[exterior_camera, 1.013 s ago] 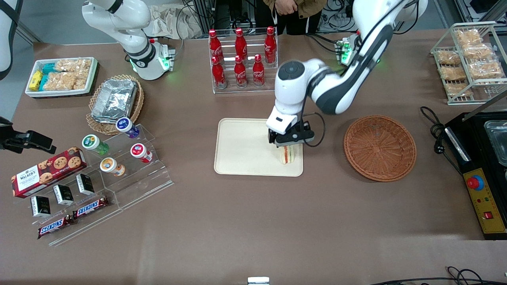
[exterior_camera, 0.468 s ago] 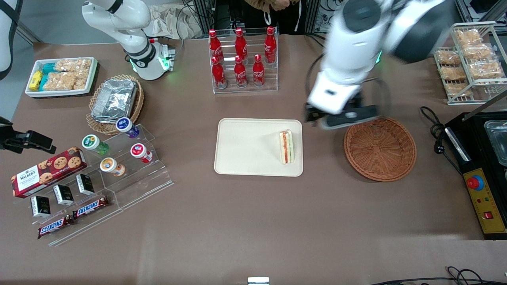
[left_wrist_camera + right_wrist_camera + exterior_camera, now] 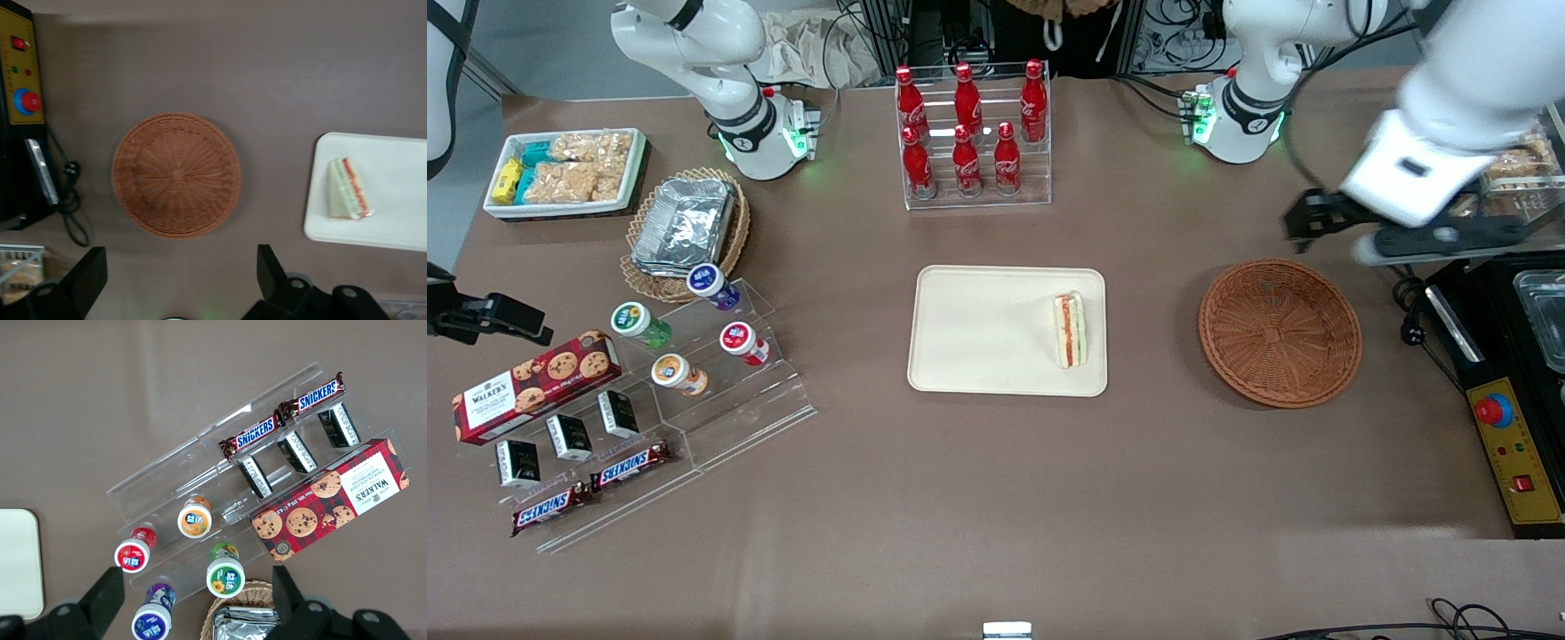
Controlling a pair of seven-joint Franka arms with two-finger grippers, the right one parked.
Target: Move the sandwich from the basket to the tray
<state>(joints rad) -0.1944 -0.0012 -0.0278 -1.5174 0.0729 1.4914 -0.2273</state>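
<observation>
Front view: sandwich (image 3: 1070, 331) on tray (image 3: 978, 356), at the edge nearest the empty basket (image 3: 1280, 332). End effector (image 3: 1392, 236) wide, empty, high above the bench (image 3: 996, 498) near the basket. Retract clear; avoid re-entering tray area.

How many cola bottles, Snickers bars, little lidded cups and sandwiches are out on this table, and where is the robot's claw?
Red cola bottles: 6
Snickers bars: 2
Lidded cups: 4
Sandwich: 1, on the tray
Total: 13
The claw hangs open and empty above the table, near the reddish-brown basket.
</observation>
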